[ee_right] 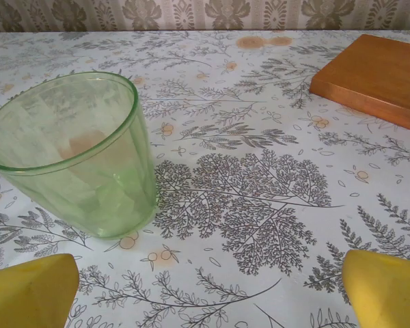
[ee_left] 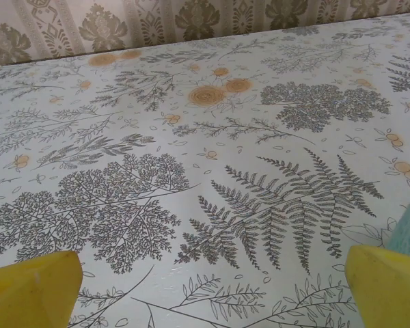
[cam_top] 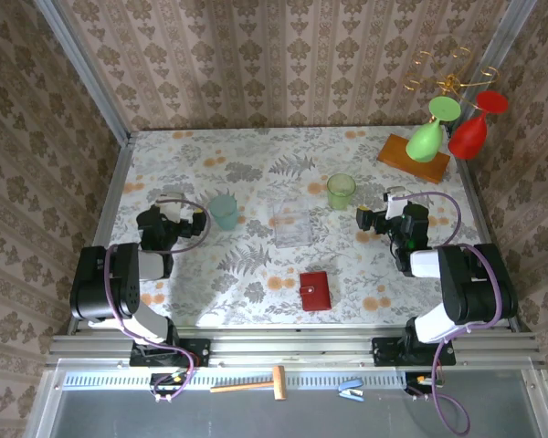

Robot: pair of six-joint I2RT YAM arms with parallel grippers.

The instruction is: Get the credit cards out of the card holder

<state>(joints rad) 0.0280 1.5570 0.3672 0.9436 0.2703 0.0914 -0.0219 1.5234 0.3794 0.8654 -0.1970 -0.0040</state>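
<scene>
The red card holder [cam_top: 315, 290] lies flat and folded shut on the patterned table, near the front edge at the middle. The credit cards are hidden. My left gripper [cam_top: 193, 220] hovers at the left side of the table, far from the card holder, with its yellow fingers [ee_left: 33, 288] spread wide and only tablecloth between them. My right gripper [cam_top: 369, 218] is at the right side, likewise open and holding nothing, its yellow fingertips [ee_right: 386, 287] framing bare cloth. Both grippers are farther back on the table than the card holder.
A teal cup [cam_top: 224, 211] stands just right of the left gripper. A clear plastic box [cam_top: 290, 224] sits mid-table. A green cup [ee_right: 78, 160] stands close ahead-left of the right gripper. A wooden block [ee_right: 379, 78] with a green and a red glass [cam_top: 468, 135] is at back right.
</scene>
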